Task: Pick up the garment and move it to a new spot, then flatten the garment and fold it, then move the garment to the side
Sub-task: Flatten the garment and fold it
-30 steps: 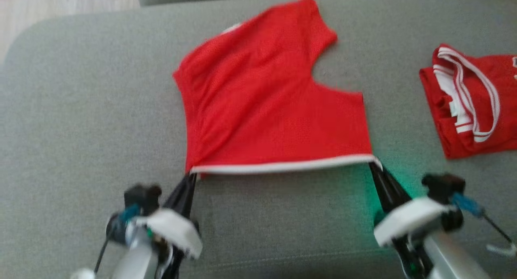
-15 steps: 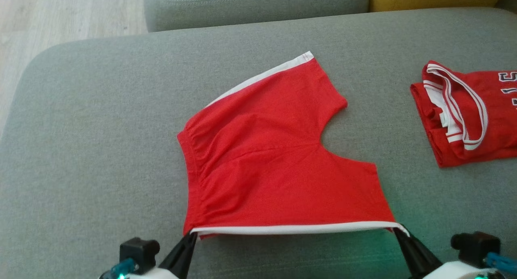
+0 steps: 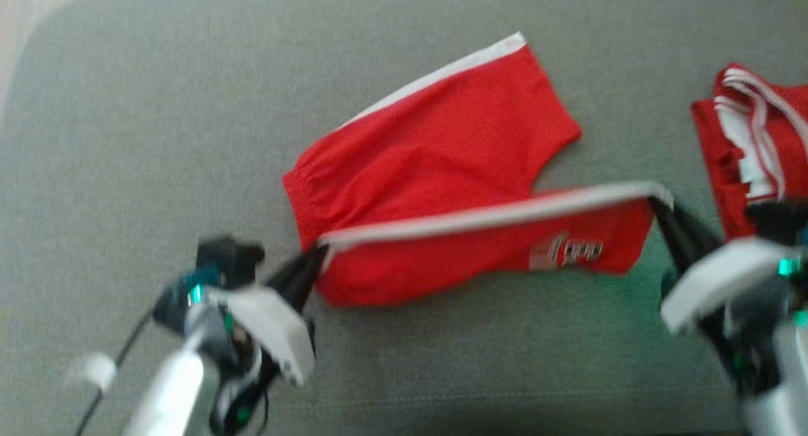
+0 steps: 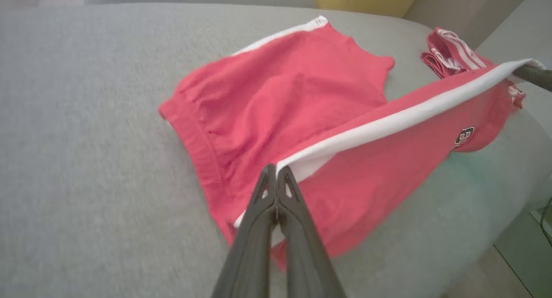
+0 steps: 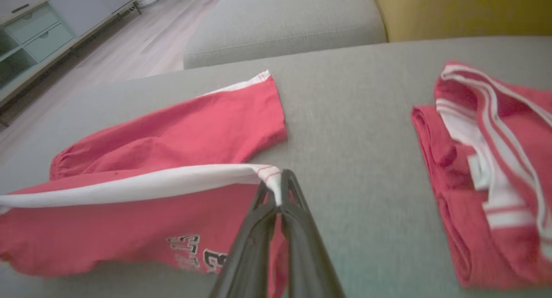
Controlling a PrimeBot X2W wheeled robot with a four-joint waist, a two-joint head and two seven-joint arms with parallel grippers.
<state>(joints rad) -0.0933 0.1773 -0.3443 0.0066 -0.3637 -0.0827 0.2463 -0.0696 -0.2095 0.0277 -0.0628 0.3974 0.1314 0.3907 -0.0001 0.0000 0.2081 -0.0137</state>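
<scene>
Left claw (image 3: 315, 257) is clenched on the waistband end of the white side stripe of the red shorts (image 3: 442, 127), as I see it from the head view. Right claw (image 3: 661, 204) is clenched on the stripe's hem end. The stripe runs taut between them above the grey sofa cushion (image 3: 126, 139), where the far leg lies flat. A folded red jersey (image 3: 751, 139) lies to the right, apart from the shorts

Left wrist view: my fingers are pressed together on the stripe, and the near leg hangs below it with its number print (image 4: 463, 136) showing

Right wrist view: my fingers are closed on the hem corner
</scene>
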